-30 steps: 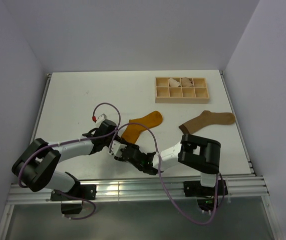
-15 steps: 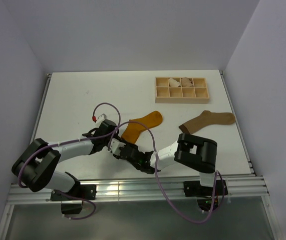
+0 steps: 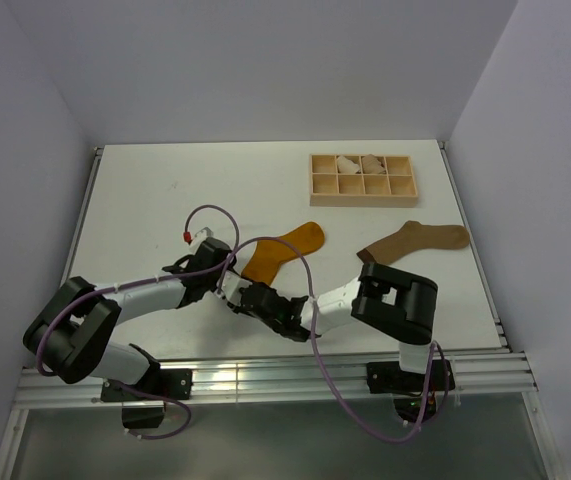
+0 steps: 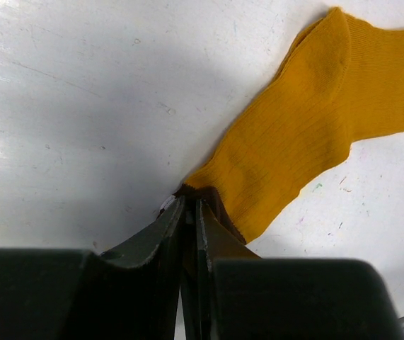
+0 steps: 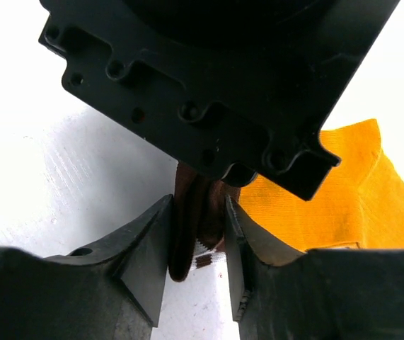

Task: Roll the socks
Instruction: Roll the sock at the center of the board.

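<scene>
Mustard sock lies flat on the bench, front-middle, its cuff pinched tight in the left end effector. Right end effector straddles the same cuff, can't tell if it's actually clamped. Looks like the roll's only starting; next up is curling that cuff toward the toe. Tan sock sits well off right.

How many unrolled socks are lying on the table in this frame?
2. The mustard sock lies mid-table, its cuff pinched by the left tool; the brown sock lies alone to its right. Pale bundles in the wooden tray may be rolled socks.
</scene>
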### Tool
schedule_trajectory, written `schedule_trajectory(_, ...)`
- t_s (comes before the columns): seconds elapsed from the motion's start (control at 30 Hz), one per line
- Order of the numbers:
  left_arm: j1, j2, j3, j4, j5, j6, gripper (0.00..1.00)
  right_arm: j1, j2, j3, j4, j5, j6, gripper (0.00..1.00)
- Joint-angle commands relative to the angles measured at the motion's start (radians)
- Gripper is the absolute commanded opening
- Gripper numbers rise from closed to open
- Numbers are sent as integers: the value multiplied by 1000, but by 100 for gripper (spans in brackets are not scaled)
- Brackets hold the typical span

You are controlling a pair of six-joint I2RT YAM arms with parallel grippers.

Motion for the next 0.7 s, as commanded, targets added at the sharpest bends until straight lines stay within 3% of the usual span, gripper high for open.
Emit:
schedule_trajectory(0.0, 6, -9, -1, -89, 9, 35, 18, -24, 51, 1, -152, -40, 38, 40)
schedule_trajectory(0.43, 34, -47, -13, -95, 10, 35, 19, -67, 56, 30, -212, -115, 62, 2)
schedule_trajectory(0.53, 43, -61, -11, -97, 6, 33, 25, -87, 42, 37, -232, -161, 70, 0)
schedule_trajectory(0.67, 59, -87, -4, -117, -29, 32, 44, -115, 5, 60, -296, -247, 93, 0)
